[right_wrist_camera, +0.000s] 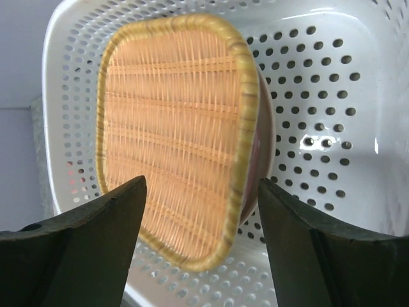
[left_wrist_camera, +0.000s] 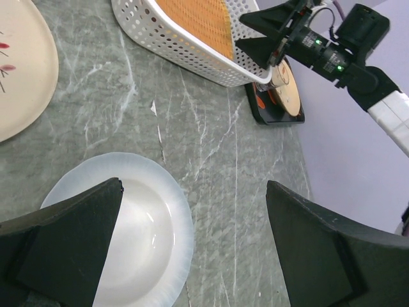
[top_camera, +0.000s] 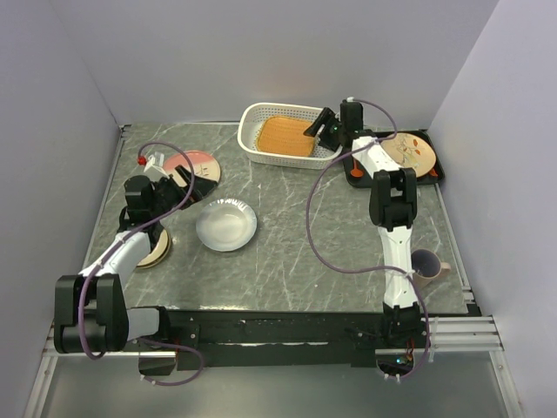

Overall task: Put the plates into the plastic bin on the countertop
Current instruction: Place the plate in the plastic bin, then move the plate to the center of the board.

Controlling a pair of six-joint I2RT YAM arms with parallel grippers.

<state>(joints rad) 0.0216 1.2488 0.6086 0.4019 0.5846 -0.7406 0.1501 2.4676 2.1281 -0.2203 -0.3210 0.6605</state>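
The white perforated bin (top_camera: pixel 252 131) stands at the back of the marble countertop (top_camera: pixel 287 252). An orange rounded-square plate (top_camera: pixel 285 137) lies tilted inside it, and in the right wrist view (right_wrist_camera: pixel 172 153) a pinkish plate rim (right_wrist_camera: pixel 267 144) shows behind it. My right gripper (top_camera: pixel 318 131) is open and empty over the bin's right end, with its fingers (right_wrist_camera: pixel 96 243) on either side of the orange plate's lower edge. My left gripper (top_camera: pixel 193 187) is open and empty above the white plate (top_camera: pixel 226 225), which also shows in the left wrist view (left_wrist_camera: pixel 147 236). A pink plate (top_camera: pixel 200 164) lies behind it. A tan brown-rimmed plate (top_camera: pixel 157 251) lies under the left arm.
A black tray (top_camera: pixel 435 174) at the back right holds a cream plate with red-orange marks (top_camera: pixel 412 153). A mug (top_camera: pixel 426 264) stands near the right arm's base. White walls close in the left, back and right sides.
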